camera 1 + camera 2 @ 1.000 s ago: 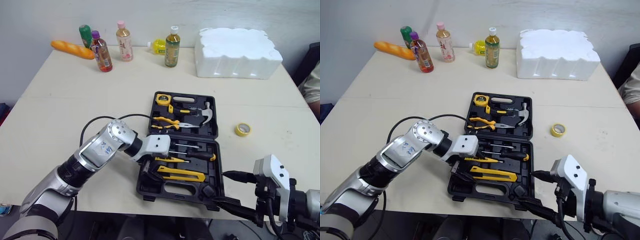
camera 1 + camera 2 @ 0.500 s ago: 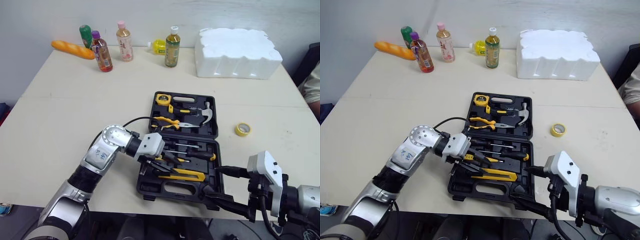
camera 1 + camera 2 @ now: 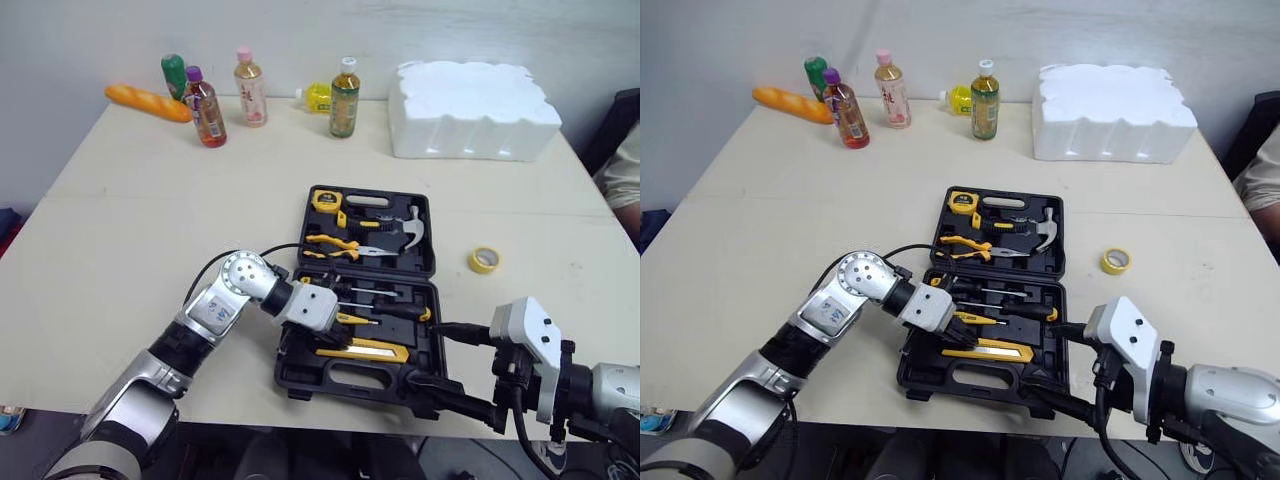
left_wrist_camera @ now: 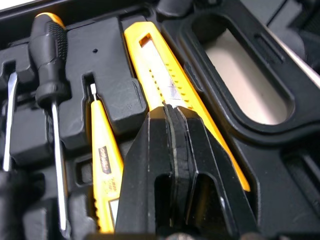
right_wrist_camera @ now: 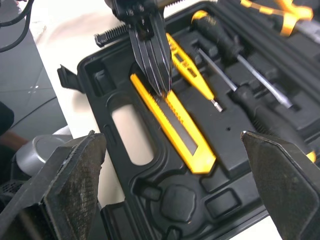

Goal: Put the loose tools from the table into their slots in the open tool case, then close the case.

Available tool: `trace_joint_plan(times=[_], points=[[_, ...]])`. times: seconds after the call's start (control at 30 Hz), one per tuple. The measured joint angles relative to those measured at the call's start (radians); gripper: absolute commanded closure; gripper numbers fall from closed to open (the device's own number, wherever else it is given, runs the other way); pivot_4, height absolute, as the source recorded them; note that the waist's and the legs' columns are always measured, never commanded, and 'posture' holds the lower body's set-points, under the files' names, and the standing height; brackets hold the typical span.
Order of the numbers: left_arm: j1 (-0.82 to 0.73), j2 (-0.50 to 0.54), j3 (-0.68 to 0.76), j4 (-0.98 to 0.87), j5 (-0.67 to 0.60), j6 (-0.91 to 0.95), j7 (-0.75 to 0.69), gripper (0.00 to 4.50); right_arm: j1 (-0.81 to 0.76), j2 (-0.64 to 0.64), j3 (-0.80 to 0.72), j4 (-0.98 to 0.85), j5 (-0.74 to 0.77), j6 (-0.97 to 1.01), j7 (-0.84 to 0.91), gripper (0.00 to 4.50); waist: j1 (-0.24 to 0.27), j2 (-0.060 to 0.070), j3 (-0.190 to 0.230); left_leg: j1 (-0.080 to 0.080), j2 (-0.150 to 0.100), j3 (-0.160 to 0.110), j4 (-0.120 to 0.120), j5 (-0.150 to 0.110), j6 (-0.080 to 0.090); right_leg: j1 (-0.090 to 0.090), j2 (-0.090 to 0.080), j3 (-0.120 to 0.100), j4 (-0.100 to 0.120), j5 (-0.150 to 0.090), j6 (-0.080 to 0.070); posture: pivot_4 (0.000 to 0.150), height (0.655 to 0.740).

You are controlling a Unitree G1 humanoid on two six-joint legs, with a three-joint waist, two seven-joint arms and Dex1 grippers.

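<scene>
The black tool case [image 3: 432,262] lies open in the middle of the table. Its lid half holds a tape measure [image 3: 325,198], pliers [image 3: 335,243] and a hammer [image 3: 402,228]. The near half holds screwdrivers [image 3: 392,311], a yellow tester [image 4: 104,160] and a yellow utility knife [image 3: 365,349]. My left gripper [image 3: 321,338] is shut with nothing between its fingers [image 4: 150,145]. Its tips rest on the middle of the knife [image 4: 170,85]. My right gripper [image 3: 452,362] stands open at the case's near right corner. A yellow tape roll [image 3: 485,260] lies loose on the table right of the case.
Several bottles [image 3: 345,97] and a bread loaf [image 3: 147,101] stand along the far edge. A white foam block [image 3: 472,107] sits at the far right. A person's sleeve [image 3: 622,175] shows at the right edge. The case's carry handle [image 5: 127,135] faces the near table edge.
My left gripper has gone from open to shut and swung its tips down onto the yellow knife. The right gripper has stayed open and shifted slightly beside the case.
</scene>
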Motion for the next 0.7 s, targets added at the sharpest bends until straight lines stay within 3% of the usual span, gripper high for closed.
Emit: trace_joint_plan(times=[0.13,0.17,0.23,0.37,0.5,0.53,0.7], points=[[0.023,-0.041,0.002,0.024,0.001,-0.011,0.038,4.45,0.003,-0.001,0.002,0.002,-0.018,-0.003,0.005,0.0,0.001,0.002,-0.005,0.014,0.001,-0.001,-0.004,-0.002,0.003,0.017,-0.004,0.001,-0.01,0.0,0.0,0.15,0.74],[0.029,-0.045,0.013,0.023,-0.017,0.012,0.038,4.17,0.009,0.002,0.002,0.002,-0.026,-0.006,0.005,0.0,0.001,0.002,-0.004,0.014,0.001,-0.002,-0.004,-0.002,0.003,0.016,-0.004,0.001,-0.01,0.0,0.0,0.15,0.74],[0.05,-0.044,0.051,0.026,-0.072,0.075,0.031,3.58,0.034,0.014,0.002,0.009,-0.044,-0.011,0.006,0.0,0.0,0.002,-0.004,0.012,0.001,-0.003,-0.004,-0.002,0.003,0.015,-0.005,0.0,-0.01,0.0,0.0,0.15,0.74],[0.085,0.041,0.276,-0.08,-0.371,0.404,0.011,1.96,0.128,0.066,-0.119,0.088,-0.087,-0.032,0.041,0.0,-0.005,0.002,-0.002,-0.003,0.002,-0.004,-0.001,0.003,-0.006,-0.002,-0.004,0.0,-0.004,0.0,0.0,0.15,0.74],[0.16,0.23,0.547,-0.067,-0.461,0.509,0.082,0.2,0.233,0.08,-0.368,0.257,-0.166,-0.074,0.145,0.0,-0.01,0.003,-0.002,-0.001,0.001,-0.004,-0.004,0.002,-0.004,-0.001,-0.004,0.0,0.0,0.0,0.0,0.15,0.74],[0.186,0.257,0.587,-0.038,-0.449,0.5,0.107,0.02,0.244,0.081,-0.41,0.312,-0.189,-0.09,0.173,0.0,-0.009,0.004,-0.002,0.0,0.0,-0.003,-0.003,0.0,-0.001,0.0,-0.005,0.0,-0.003,0.0,0.0,0.15,0.74],[0.293,0.387,0.671,0.159,-0.366,0.4,0.138,0.02,0.268,0.072,-0.49,0.538,-0.308,-0.185,0.282,0.0,-0.01,0.002,-0.001,-0.002,0.001,-0.004,-0.006,0.0,0.0,-0.001,-0.005,0.0,-0.007,0.0,0.0,0.15,0.74]])
